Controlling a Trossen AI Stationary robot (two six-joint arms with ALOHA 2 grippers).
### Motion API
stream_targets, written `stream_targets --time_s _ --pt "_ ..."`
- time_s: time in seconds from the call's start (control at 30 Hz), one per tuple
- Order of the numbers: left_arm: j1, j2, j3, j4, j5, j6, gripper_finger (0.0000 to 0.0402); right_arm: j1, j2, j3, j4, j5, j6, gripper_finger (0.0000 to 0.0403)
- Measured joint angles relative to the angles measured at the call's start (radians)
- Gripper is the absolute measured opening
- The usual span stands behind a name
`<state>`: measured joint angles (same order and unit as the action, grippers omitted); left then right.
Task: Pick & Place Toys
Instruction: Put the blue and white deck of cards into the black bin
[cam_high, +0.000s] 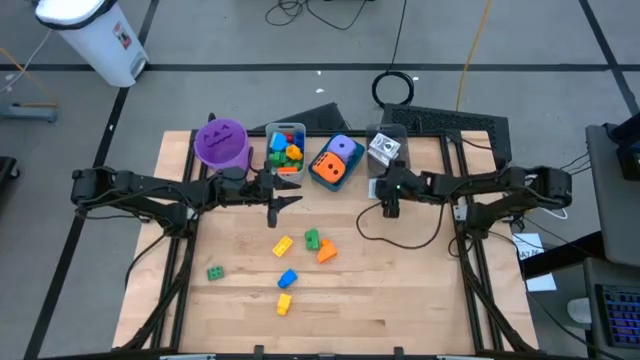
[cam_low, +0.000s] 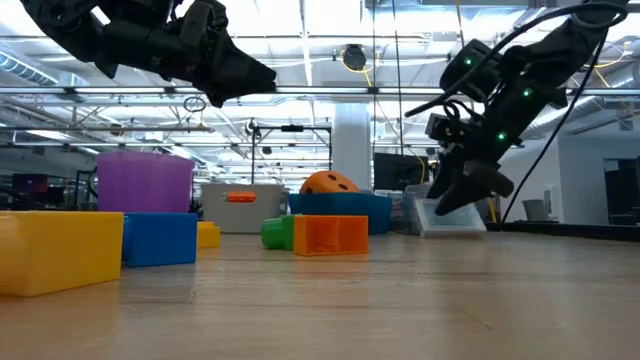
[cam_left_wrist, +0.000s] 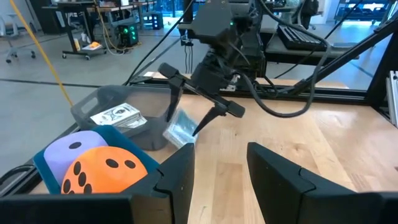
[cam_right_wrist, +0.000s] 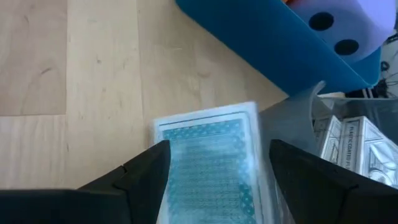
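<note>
**Caller:** While the left arm waits over the table's back half, the right gripper (cam_high: 389, 208) is the busy one, down low just in front of the grey bin (cam_high: 378, 135).

**Analyst:** And look between its fingers (cam_right_wrist: 144, 177): a deck of cards in a clear case sits there on the wood, teal pattern up, its edge right by the bin's wall. The jaws are spread to either side of it; they are not yet pressing on it.

**Caller:** The left gripper (cam_left_wrist: 217, 171)?

**Analyst:** Fingers parted with bare wood between them, nothing carried. It hangs in front of the clear bin (cam_high: 286, 128), which holds a pile of small bricks (cam_high: 286, 153).

**Caller:** Run down the rest of the toys.

**Analyst:** The orange die (cam_high: 328, 170) and the purple die (cam_high: 343, 148) sit together in the blue bin (cam_high: 356, 176). More decks of cards lie in the grey bin. Loose on the table: a yellow brick (cam_high: 283, 244), a green brick (cam_high: 312, 238) touching an orange brick (cam_high: 326, 252), a blue brick (cam_high: 287, 278), another yellow brick (cam_high: 284, 303) nearest the front, and a lone green brick (cam_high: 215, 272) off to the left.

**Caller:** And the purple cup (cam_high: 221, 142) stands at the left end of the row of bins.
</note>
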<state>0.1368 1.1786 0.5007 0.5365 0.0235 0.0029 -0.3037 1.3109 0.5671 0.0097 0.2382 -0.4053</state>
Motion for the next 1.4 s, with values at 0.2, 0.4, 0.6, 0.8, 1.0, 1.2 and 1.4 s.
stream_targets --time_s 0.2,0.4,0.6,0.8,1.0,1.2,1.4 --pt "0.000 0.000 0.000 0.000 0.000 0.002 0.0152 -0.031 0.000 0.000 -0.007 -0.012 0.001 0.0254" --pt "0.000 0.000 0.000 0.000 0.000 0.003 0.0152 -0.031 0.000 0.000 -0.044 -0.090 0.084 0.0245" --pt "0.000 0.000 0.000 0.000 0.000 0.007 0.0152 -0.031 0.000 0.000 -0.121 -0.117 0.164 0.0245" --pt "0.000 0.000 0.000 0.000 0.000 0.007 0.0152 -0.027 0.000 0.000 -0.198 -0.248 0.259 0.0241" --pt "0.000 0.000 0.000 0.000 0.000 0.007 0.0152 0.030 -0.001 0.001 -0.190 -0.337 0.334 0.0233" --pt "0.000 0.000 0.000 0.000 0.000 0.007 0.0152 0.148 0.001 0.000 -0.159 -0.292 0.364 0.0223" --pt "0.000 0.000 0.000 0.000 0.000 0.004 0.0152 0.197 0.002 -0.002 -0.065 -0.075 0.339 0.0224"
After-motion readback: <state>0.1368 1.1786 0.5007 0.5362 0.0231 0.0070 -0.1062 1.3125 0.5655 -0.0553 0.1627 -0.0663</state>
